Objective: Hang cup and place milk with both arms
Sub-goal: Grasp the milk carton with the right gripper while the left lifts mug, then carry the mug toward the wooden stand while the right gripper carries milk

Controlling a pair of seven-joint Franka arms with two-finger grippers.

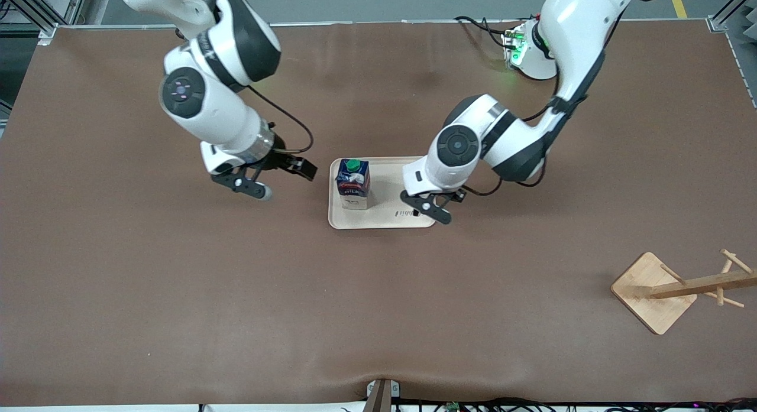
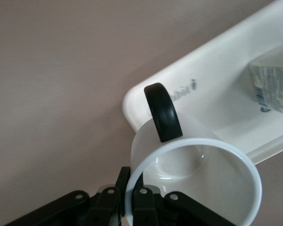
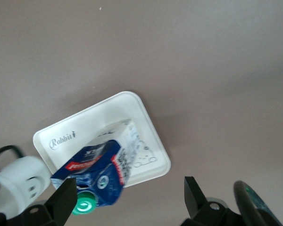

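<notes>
You have a brown table [image 1: 177, 294] carrying a cream tray [image 1: 384, 220] near its middle. Toward the left arm's end, nearer the front camera, a wooden cup rack [image 1: 656, 291] stands on its square base. The left arm's base [image 1: 535, 60] sits, it seems, at the table's edge.

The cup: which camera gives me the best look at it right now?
The left wrist view: the cup fills it, rim pinched by the shut left gripper, black handle up, over the tray corner. The right wrist view shows its smiley side at the edge. In the front view the left arm hides it.
</notes>
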